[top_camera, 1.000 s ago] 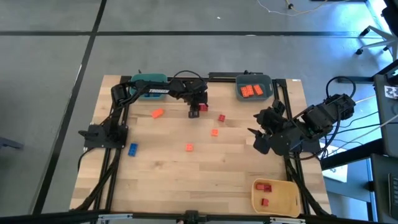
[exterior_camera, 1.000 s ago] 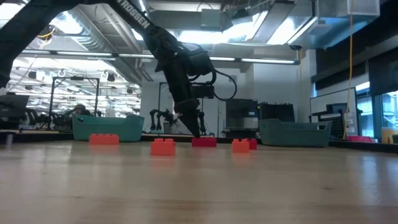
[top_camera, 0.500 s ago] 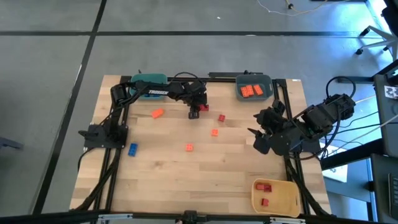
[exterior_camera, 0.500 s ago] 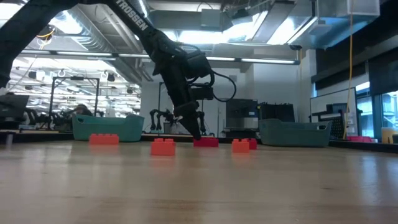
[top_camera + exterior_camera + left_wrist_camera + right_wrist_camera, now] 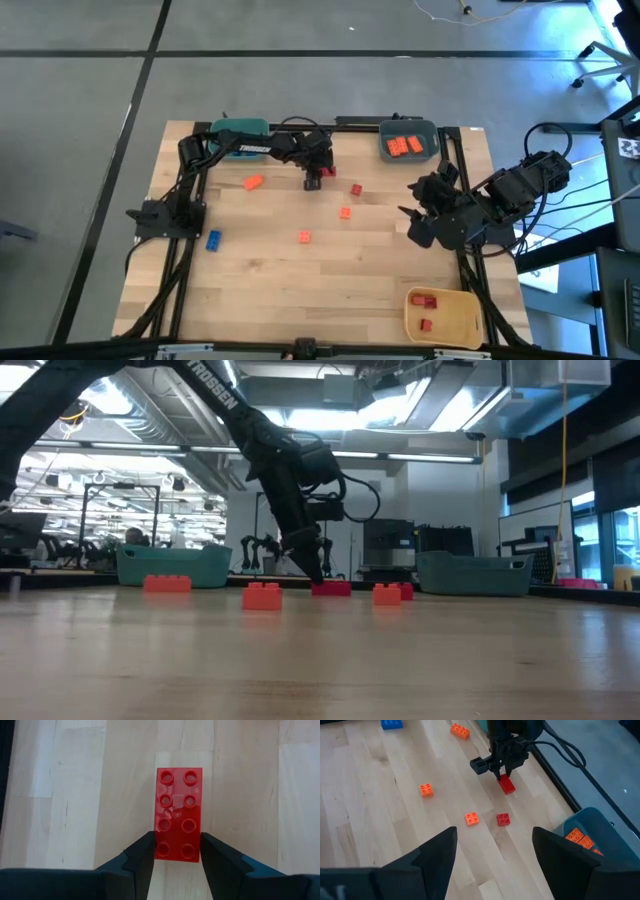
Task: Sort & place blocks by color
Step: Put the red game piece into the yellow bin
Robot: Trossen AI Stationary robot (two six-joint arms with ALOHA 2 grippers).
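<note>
My left gripper [image 5: 318,172] reaches down at the table's far middle and is shut on a red two-by-four block [image 5: 179,815], also seen in the low view [image 5: 331,588]. Loose on the wood lie an orange block [image 5: 253,182], a small red block [image 5: 356,189], two small orange blocks [image 5: 345,212] [image 5: 304,236] and a blue block [image 5: 213,239]. My right gripper [image 5: 494,834] is open and waits above the table's right edge [image 5: 415,205], touching nothing. My left gripper pinches the red block between its two fingers [image 5: 145,851], one on each long side, at one end of the block [image 5: 172,851]. The fingers come from above, pointing down, and lie across the block. The block sits flat at table height; whether it is lifted I cannot tell.
A teal bin [image 5: 240,128] stands at the far left and a grey-blue bin [image 5: 428,128] holding orange blocks at the far right. A yellow bin [image 5: 455,322] with two red blocks sits at the near right corner. Bare wood spans the near middle.
</note>
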